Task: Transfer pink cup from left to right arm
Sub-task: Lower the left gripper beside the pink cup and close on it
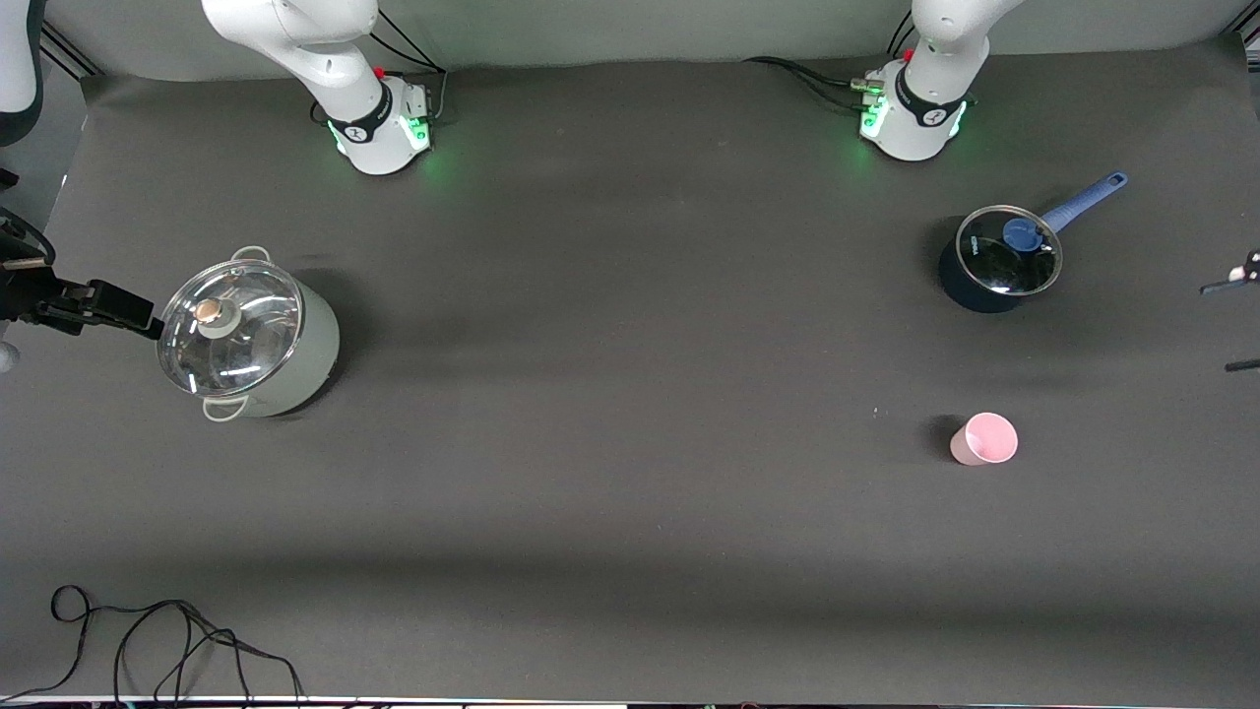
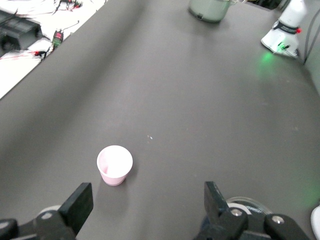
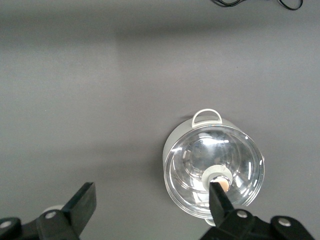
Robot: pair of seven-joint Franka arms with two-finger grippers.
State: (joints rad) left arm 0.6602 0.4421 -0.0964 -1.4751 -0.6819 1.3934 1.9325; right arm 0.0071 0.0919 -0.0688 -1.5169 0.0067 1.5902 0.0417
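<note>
From the front camera, the pink cup (image 1: 983, 439) stands upright on the dark table mat (image 1: 610, 473) toward my left arm's end, mouth up, long axis vertical, nothing touching it. Farther from the camera sits a dark blue saucepan (image 1: 996, 266) with a glass lid (image 1: 1010, 251) and a blue handle (image 1: 1083, 202) angling off to the far right. Toward the right arm's end there's a pale green stockpot (image 1: 258, 340) under its own glass lid, tan knob (image 1: 209, 311) on top. My right gripper (image 1: 94, 305) shows as a black shape at the table's edge just beside that pot. My left gripper is barely in this view; I can't make it out here. A black cable (image 1: 177, 640) loops along the table edge nearest the camera.

Left wrist view now: my left gripper (image 2: 145, 205) hangs in the air over bare mat, fingers (image 2: 77, 205) spread wide, holding nothing. The pink cup (image 2: 114, 164) stands upright just ahead of them, rim toward the lens, clear of both fingers. The stockpot (image 2: 210, 9) is well apart from it.

Right wrist view: my right gripper (image 3: 150, 205) is wide open and empty too, above the mat beside the stockpot (image 3: 212, 170), one fingertip (image 3: 220, 197) overlapping the lid knob in the picture. The pot's loop handle (image 3: 207, 116) shows clearly.
</note>
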